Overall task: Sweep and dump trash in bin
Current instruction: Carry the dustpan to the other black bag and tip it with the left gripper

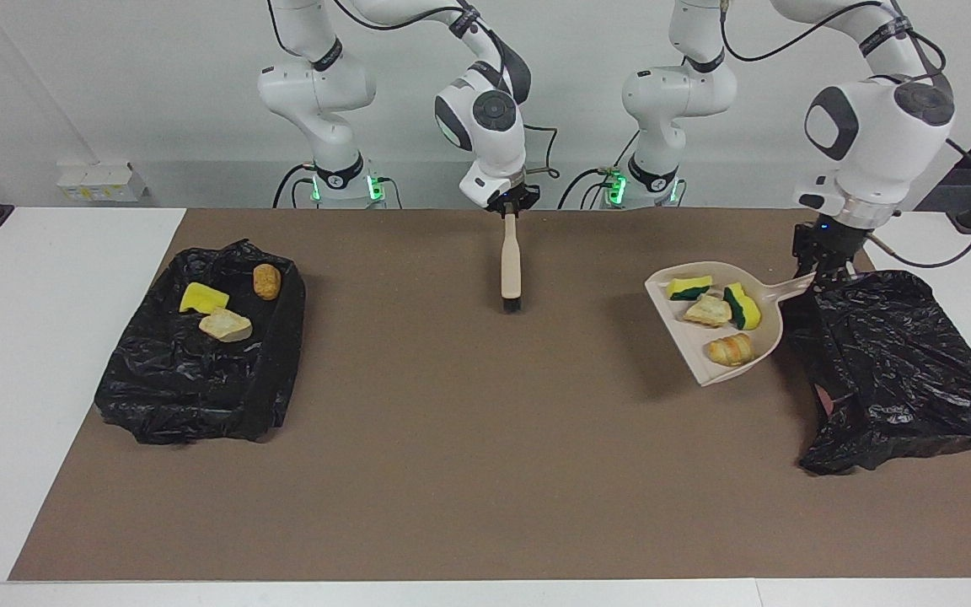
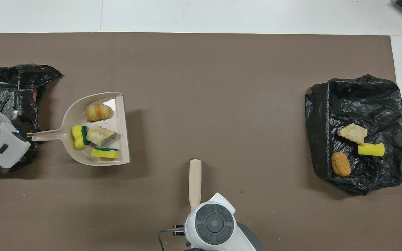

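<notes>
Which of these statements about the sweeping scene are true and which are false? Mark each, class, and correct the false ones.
1. The left pincer holds the dustpan by its handle. True.
2. The dustpan is empty. False: four scraps lie in it, two yellow sponge bits and two bread-like lumps.
3. The right pincer holds the brush with its bristles pointing down. True.
4. The black bin at the right arm's end of the table holds nothing. False: three scraps lie in it.
5. The dustpan is beside the black bag at the left arm's end of the table. True.
</notes>
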Controlling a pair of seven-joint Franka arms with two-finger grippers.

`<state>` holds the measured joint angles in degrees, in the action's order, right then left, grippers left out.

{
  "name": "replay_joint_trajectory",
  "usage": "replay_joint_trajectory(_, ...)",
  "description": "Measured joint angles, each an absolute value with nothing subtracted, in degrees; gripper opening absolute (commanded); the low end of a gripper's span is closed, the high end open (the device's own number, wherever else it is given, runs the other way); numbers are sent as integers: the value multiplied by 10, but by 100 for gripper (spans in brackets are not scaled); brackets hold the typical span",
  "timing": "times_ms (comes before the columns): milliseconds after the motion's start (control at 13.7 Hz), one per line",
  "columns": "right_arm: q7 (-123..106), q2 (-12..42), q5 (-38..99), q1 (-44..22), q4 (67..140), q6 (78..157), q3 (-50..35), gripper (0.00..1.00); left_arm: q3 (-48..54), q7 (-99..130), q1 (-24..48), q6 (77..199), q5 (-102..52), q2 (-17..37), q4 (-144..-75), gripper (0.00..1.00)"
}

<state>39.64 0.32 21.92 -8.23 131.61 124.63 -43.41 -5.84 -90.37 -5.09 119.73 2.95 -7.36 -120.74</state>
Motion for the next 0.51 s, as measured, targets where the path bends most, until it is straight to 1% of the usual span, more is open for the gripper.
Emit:
replay_joint_trajectory(73,396,6,219,-85,1317,1246,-435,13,-59,-918,-74,1197,26,-72,-1196,0)
replay_joint_trajectory(218,397,7,219,-90,1321,1247,-437,76,-59,-932,-118,1196,24,-62,-1167,0)
replay_joint_trajectory(291,397,8,218,-90,1321,1247,-437,100,-59,-941,-140,1196,24,-52,-1148,0)
replay_joint_trajectory(510,397,12,197,-90,1316,1248,-436,100,-60,-1011,-197,1196,27,-1,-1060,0)
